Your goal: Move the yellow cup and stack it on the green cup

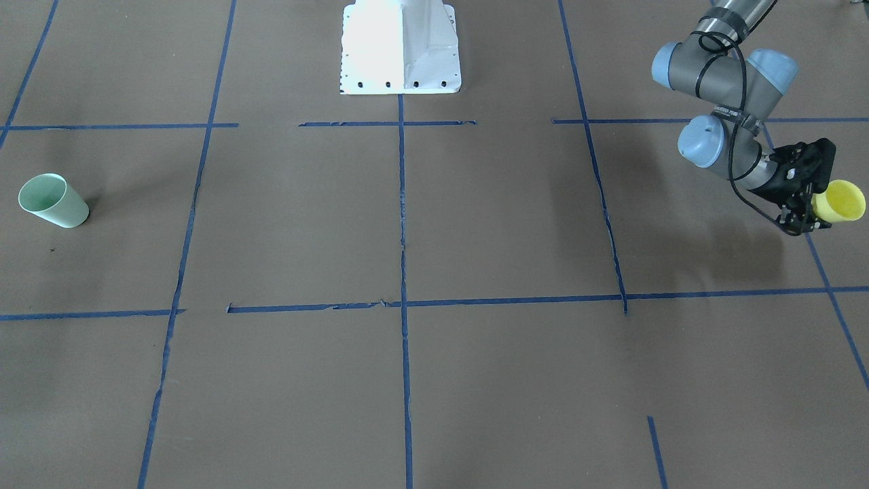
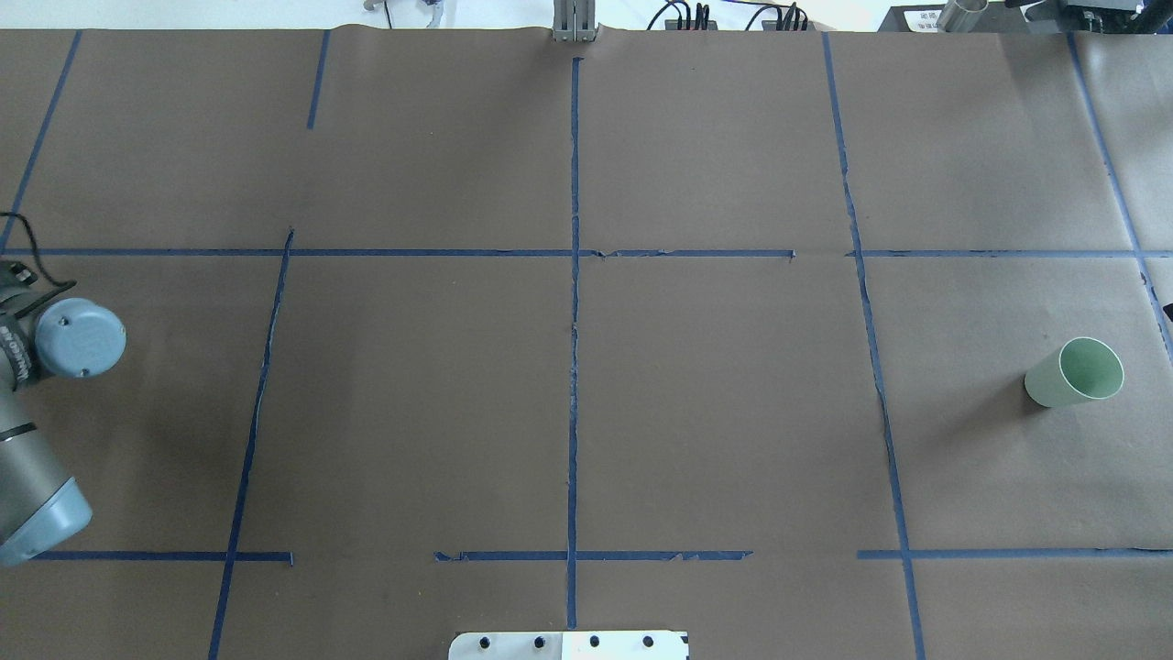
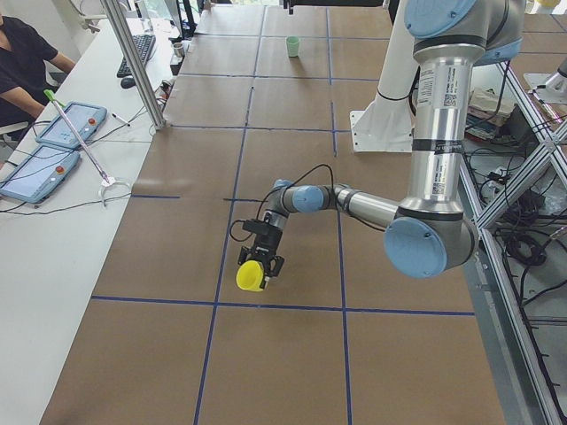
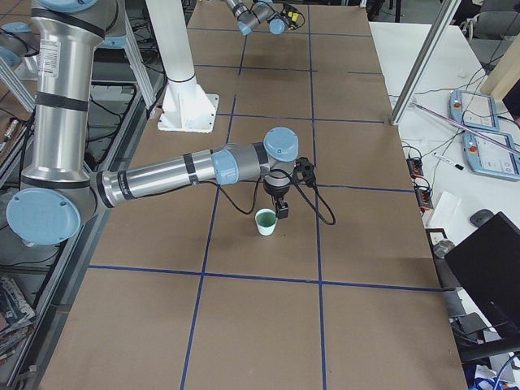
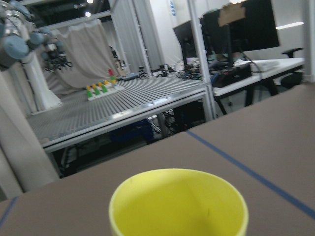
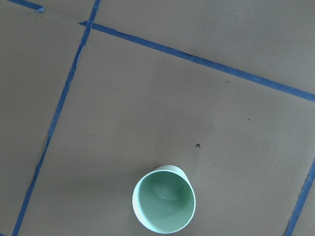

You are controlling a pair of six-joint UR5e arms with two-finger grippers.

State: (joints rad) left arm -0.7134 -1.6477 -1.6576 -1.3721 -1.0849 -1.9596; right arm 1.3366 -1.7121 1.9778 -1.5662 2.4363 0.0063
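Brown paper over the tabletop [image 1: 502,224], matt and faintly creased, and the blue tape [image 1: 402,217] on it is frayed rough in spots. The yellow cup [image 5: 178,206] reads as smooth plastic with a soft sheen, the green cup [image 6: 165,204] the same satin plastic. On the left arm [image 3: 440,133], brushed grey metal tubing meets smooth blue-grey plastic caps.

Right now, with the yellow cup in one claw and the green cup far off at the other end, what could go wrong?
The left claw holds the yellow cup tilted, so it might slip on the long trip across the table. The green cup stands loose at the far end; a slightly off-centre descent could tip it. The right claw hangs close by it and might bump it.
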